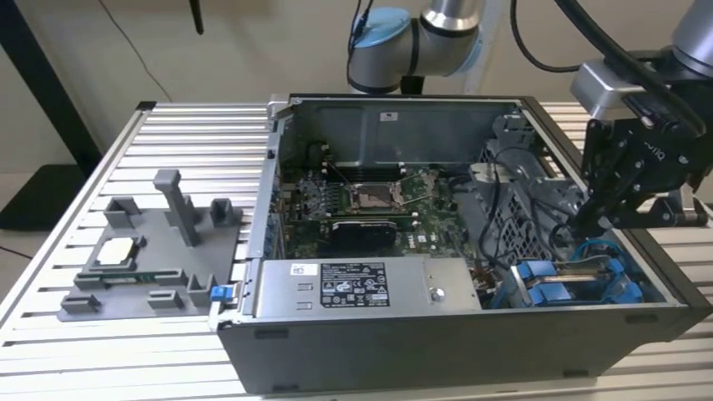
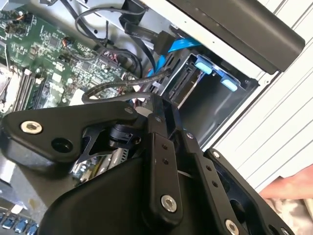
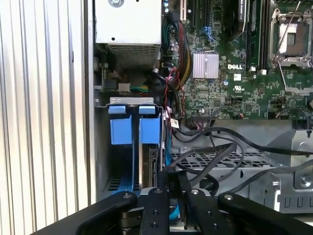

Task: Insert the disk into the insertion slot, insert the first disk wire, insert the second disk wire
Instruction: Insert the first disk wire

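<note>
Gripper point(image 1: 587, 224) hangs inside the open PC case point(image 1: 446, 351), over the drive cage at the exterior view's right. The claw is pinched together with its tips down among the black cables point(image 3: 215, 147); can't tell if anything is clamped between them. Disk point(image 3: 148, 166) in its blue carrier is seated in the insertion slot point(image 2: 215, 110), standing on edge, just beside the gripper tip. A blue cable point(image 2: 183, 45) runs near the cage mouth. The power-supply box point(image 1: 356, 286) sits next to the cage, with the motherboard point(image 1: 368, 200) beyond it.
</note>
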Motion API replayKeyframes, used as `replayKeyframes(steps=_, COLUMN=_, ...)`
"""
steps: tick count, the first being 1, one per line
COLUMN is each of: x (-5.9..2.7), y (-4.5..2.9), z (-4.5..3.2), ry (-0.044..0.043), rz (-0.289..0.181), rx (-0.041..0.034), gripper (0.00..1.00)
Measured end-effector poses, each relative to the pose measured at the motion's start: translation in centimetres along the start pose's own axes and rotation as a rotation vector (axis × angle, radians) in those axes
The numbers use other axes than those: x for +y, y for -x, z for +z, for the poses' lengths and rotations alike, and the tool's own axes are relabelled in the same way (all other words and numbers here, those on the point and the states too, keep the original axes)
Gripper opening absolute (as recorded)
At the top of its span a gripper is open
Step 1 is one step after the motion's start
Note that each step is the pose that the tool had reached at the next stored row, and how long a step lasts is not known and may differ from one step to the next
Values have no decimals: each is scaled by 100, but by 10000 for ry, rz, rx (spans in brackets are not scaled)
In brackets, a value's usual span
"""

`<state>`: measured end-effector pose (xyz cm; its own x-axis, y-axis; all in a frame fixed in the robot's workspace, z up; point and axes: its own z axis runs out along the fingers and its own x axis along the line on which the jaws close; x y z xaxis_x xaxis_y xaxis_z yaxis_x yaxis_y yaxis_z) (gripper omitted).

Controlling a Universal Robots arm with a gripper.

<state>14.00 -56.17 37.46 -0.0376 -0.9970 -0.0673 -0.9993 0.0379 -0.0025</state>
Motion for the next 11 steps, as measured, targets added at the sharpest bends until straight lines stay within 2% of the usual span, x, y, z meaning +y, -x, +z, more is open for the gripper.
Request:
replayKeyframes(steps=3, x=0, y=-1, z=12, ry=-20, rz=301, rx=5, gripper=0)
replayKeyframes(steps=5, x=-16, y=-3, z=19, ry=-6, rz=345, rx=30, gripper=0)
replayKeyframes(steps=9, x=-85, y=-7, z=31, ry=140, rz=360, rx=101, gripper=0)
replayKeyframes(steps=11, x=-125, y=-12, z=36, ry=240, rz=367, rx=127, gripper=0)
